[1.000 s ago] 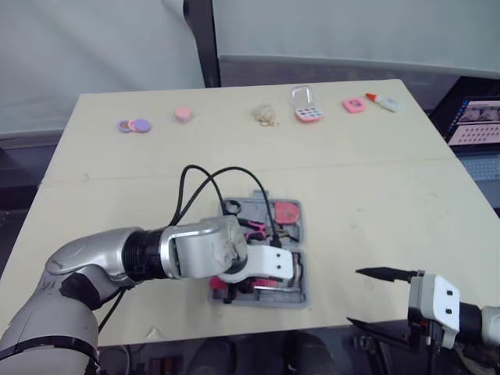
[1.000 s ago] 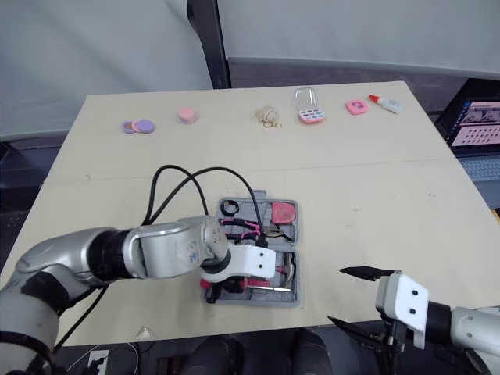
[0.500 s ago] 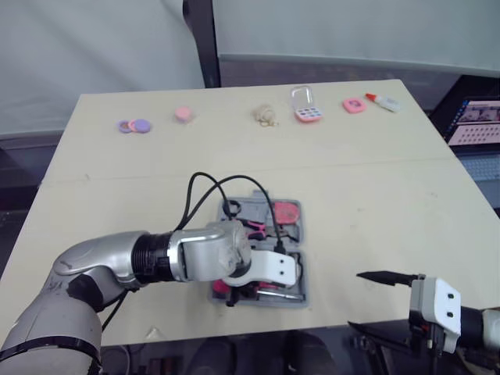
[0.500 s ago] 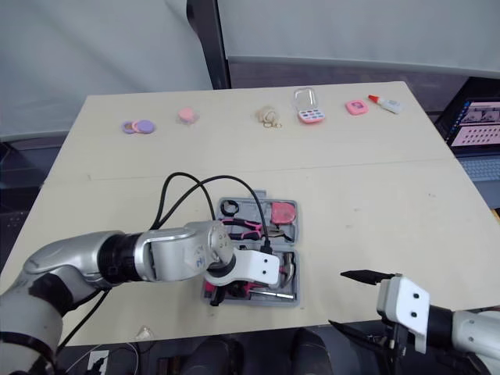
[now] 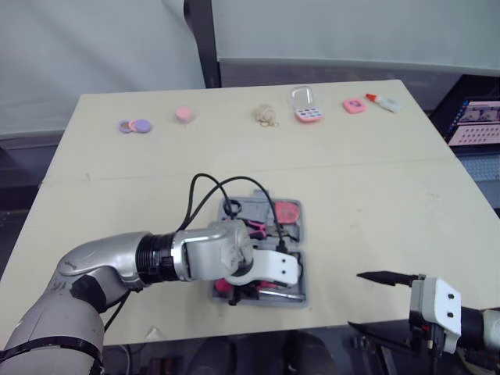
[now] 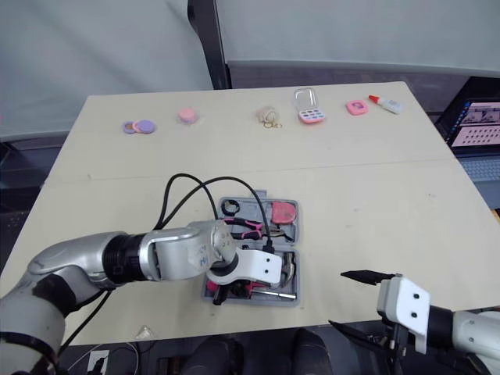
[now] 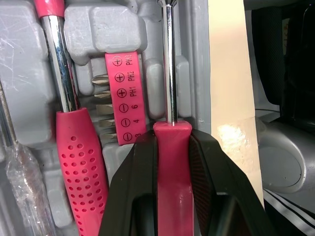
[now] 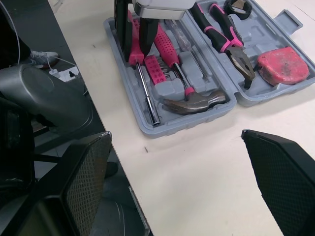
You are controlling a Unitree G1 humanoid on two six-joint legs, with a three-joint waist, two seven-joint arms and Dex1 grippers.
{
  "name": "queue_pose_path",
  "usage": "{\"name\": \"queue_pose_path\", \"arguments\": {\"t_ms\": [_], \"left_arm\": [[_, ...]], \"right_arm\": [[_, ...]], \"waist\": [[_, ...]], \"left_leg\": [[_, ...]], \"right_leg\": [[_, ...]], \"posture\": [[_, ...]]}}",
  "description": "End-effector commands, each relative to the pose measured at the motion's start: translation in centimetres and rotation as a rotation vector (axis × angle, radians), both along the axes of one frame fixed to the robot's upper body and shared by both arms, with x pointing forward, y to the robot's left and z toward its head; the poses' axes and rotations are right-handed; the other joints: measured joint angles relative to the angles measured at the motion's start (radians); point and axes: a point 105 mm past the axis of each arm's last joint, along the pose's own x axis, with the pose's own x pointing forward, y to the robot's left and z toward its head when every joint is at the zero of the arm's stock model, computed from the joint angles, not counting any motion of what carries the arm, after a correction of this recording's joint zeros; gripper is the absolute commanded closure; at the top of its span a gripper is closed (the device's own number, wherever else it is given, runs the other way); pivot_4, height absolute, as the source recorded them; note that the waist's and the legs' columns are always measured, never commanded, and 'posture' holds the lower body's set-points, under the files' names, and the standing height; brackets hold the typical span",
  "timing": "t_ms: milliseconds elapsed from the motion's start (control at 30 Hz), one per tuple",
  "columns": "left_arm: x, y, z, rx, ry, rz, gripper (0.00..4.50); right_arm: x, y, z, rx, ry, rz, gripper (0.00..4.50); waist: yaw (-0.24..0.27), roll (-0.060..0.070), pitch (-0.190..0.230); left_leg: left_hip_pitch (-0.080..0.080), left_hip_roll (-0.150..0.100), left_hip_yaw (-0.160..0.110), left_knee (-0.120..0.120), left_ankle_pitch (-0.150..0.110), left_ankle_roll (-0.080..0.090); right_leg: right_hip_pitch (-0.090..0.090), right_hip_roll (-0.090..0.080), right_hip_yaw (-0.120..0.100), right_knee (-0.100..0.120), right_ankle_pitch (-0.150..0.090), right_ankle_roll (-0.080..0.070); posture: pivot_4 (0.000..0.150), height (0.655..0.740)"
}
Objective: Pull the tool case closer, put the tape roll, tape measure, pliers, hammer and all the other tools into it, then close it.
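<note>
The grey tool case (image 5: 301, 234) lies open near the table's front edge. In it are a black tape roll (image 8: 239, 6), a red tape measure (image 8: 283, 65), pink-handled pliers (image 8: 224, 34) and a hammer (image 8: 194, 104). My left gripper (image 7: 172, 135) hangs over the case's front half, shut on the pink handle of a screwdriver (image 7: 172, 167). The screwdriver's shaft (image 7: 170, 64) runs along the slot beside the pink bit holder (image 7: 120, 93). My right gripper (image 5: 355, 299) is open and holds nothing, at the table's front edge to the right of the case.
Small items line the far edge: purple discs (image 5: 134, 125), a pink disc (image 5: 183, 114), a beige lump (image 5: 266, 116), a pink-and-clear compact (image 5: 306, 109), a pink piece (image 5: 354, 105) and a glue bottle (image 5: 383, 101). A black cable (image 5: 205, 191) loops above my left arm.
My left gripper has moved slightly towards the case's front edge with the screwdriver in it. My right gripper has barely moved.
</note>
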Motion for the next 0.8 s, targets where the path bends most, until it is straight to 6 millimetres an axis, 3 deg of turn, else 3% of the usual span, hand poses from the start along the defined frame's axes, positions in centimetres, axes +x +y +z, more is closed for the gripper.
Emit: {"name": "queue_pose_path", "arguments": {"t_ms": [33,433,800], "left_arm": [[0.53,0.76,1.20,-0.005,-0.037,0.022,3.99],[0.96,0.37,1.90,-0.054,-0.064,0.014,3.99],[0.23,0.76,1.80,-0.040,-0.070,-0.117,3.99]], "right_arm": [[-0.14,0.37,0.62,0.008,-0.031,0.007,0.00],[-0.04,0.42,0.57,0.011,-0.031,0.011,0.00],[0.05,0.51,0.51,0.013,-0.032,0.012,0.00]], "waist": [[-0.001,0.000,0.000],[0.000,0.000,0.000],[0.001,0.000,0.000]], "left_leg": [[0.000,0.000,0.000,0.000,0.000,0.000],[-0.001,0.000,0.000,0.000,0.000,0.000],[-0.001,0.000,0.000,0.000,0.000,0.000]], "right_leg": [[0.000,0.000,0.000,0.000,0.000,0.000],[0.000,0.000,0.000,0.000,0.000,0.000],[0.000,0.000,0.000,0.000,0.000,0.000]], "posture": [[0.150,0.7400],[0.150,0.7400],[0.150,0.7400]]}}
